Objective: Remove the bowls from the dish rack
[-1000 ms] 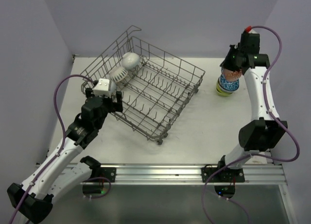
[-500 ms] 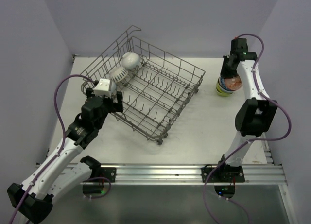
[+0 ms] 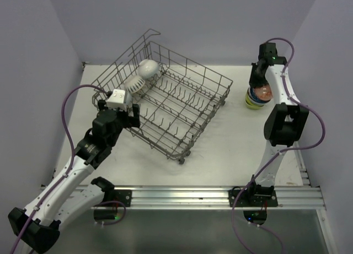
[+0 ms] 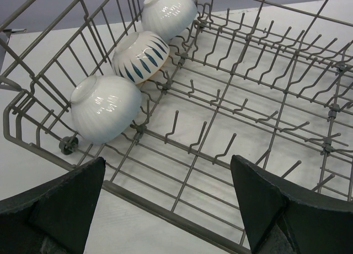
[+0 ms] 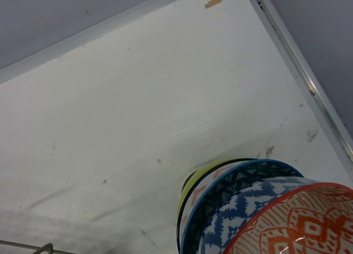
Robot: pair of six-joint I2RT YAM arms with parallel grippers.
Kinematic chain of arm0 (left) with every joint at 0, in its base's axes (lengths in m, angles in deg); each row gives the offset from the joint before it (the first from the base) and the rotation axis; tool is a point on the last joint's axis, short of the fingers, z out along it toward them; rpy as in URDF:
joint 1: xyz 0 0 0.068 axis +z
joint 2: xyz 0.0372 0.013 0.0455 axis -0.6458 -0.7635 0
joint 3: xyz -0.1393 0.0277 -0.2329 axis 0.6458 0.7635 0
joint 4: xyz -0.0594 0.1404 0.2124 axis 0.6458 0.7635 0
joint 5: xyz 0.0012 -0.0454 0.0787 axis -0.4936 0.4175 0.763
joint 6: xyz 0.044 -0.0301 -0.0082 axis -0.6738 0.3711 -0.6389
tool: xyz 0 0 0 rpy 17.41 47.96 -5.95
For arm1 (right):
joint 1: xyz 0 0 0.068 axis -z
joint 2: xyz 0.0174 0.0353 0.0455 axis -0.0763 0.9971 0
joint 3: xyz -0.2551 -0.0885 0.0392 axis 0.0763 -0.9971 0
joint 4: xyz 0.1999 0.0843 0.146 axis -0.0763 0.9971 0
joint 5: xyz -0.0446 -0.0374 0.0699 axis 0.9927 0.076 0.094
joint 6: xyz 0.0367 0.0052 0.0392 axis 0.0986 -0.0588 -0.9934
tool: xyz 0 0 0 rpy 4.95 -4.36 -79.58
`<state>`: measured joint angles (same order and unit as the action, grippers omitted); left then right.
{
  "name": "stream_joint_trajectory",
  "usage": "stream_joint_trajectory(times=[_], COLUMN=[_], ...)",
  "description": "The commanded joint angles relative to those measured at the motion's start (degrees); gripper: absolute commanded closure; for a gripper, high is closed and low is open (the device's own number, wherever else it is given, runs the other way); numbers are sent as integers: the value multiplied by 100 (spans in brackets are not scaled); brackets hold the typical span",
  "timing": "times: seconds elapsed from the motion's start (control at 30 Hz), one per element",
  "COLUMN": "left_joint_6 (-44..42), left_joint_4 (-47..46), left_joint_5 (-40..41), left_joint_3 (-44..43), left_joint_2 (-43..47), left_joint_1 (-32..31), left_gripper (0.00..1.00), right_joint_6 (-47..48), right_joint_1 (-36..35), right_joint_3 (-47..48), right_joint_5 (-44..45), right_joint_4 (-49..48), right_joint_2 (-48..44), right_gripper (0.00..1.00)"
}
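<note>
left pincer (image 4: 167, 165): hanging with jaws wide apart and gripping nothing, just outside the near rail of the dish rack (image 3: 176, 108), low in the left wrist view; not shifting over the last second.
dish rack: sitting skewed on the table (image 3: 220, 144), left of centre in the top view.
bowls still racked: three leaning in a row along the left wall. The near white bowl (image 4: 105, 113) is sitting closest, the blue-petalled bowl (image 4: 140, 55) touching behind it, the ribbed white bowl (image 4: 168, 11) waiting farthest, at the top of the frame.
unloaded bowls: standing as a nested stack (image 5: 248, 215) on the table at the right of the top view, well apart from the rack. Showing lime green at the bottom, blue-and-white patterns between, orange-red on top.
right pincer (image 3: 258, 80): moving slowly with jaws nearly together, probably pinching the top bowl's rim, close above the stack; fingers not showing in the right wrist view.
just changing: right hand coming down, setting the orange-red bowl onto the stack; stack staying put.
meaning for the task: looking like a drop-off finishing, leaving three bowls to go.
next move: probably reaching the left pincer over the rail for the near white bowl, while minding the crowding tines, the side wires and a likely slippery glaze.
</note>
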<state>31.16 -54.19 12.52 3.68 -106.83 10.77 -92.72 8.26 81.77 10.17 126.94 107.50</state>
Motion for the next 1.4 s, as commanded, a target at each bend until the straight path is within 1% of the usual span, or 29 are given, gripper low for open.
stream_joint_trajectory(times=[0.0,0.17,0.4,0.43,0.5,0.53,0.57,0.7,0.83,0.9,1.03,1.17,1.23,1.27,1.3,1.33,1.37], left_joint_6=[-91,-91,-91,-91,-91,-91,-91,-91,-91,-100,-91,-100,-56,-65,-65,-47,-30], left_joint_4=[-141,-149,-141,-141,-141,-141,-141,-132,-132,-123,-123,-123,-123,-149,-184,-219,-246], left_joint_5=[-51,-60,-130,-130,-148,-148,-148,-174,-174,-166,-148,-95,10,36,115,168,212], left_joint_3=[-121,-129,-138,-138,-130,-138,-138,-138,-138,-138,-138,-138,-156,-112,-86,-68,-51], left_joint_2=[-9,-36,-71,-80,-71,-80,-89,-80,-80,-89,-80,-62,-1,104,157,210,280], left_joint_1=[-34,-34,-34,-34,-34,-34,-34,-34,-34,-34,-34,-43,-34,-34,-34,-34,-43], left_gripper=[0,0,0,0,0,0,0,0,0,0,0,0,0,0,0,0,0], right_joint_6=[122,122,104,104,86,86,78,42,16,-1,-80,-186,-317,-318,-318,-222,-160], right_joint_1=[43,43,51,43,43,43,51,43,43,43,34,43,-1,-53,-176,-595,-825], right_joint_3=[429,552,456,447,430,438,456,552,719,833,1053,1326,1230,1125,854,738,676], right_joint_5=[75,22,-48,-48,-39,-39,-22,-22,-48,-48,-66,-180,-468,-583,-593,-497,-392], right_joint_4=[-129,-50,11,12,29,29,47,108,222,292,451,618,505,391,68,-83,-198], right_joint_2=[42,236,289,298,289,280,271,219,184,148,-80,-475,-870,-1019,-1343,-1476,-1565], right_gripper=[100,100,100,99,91,81,75,61,58,55,53,50,48,46,45,41,39])
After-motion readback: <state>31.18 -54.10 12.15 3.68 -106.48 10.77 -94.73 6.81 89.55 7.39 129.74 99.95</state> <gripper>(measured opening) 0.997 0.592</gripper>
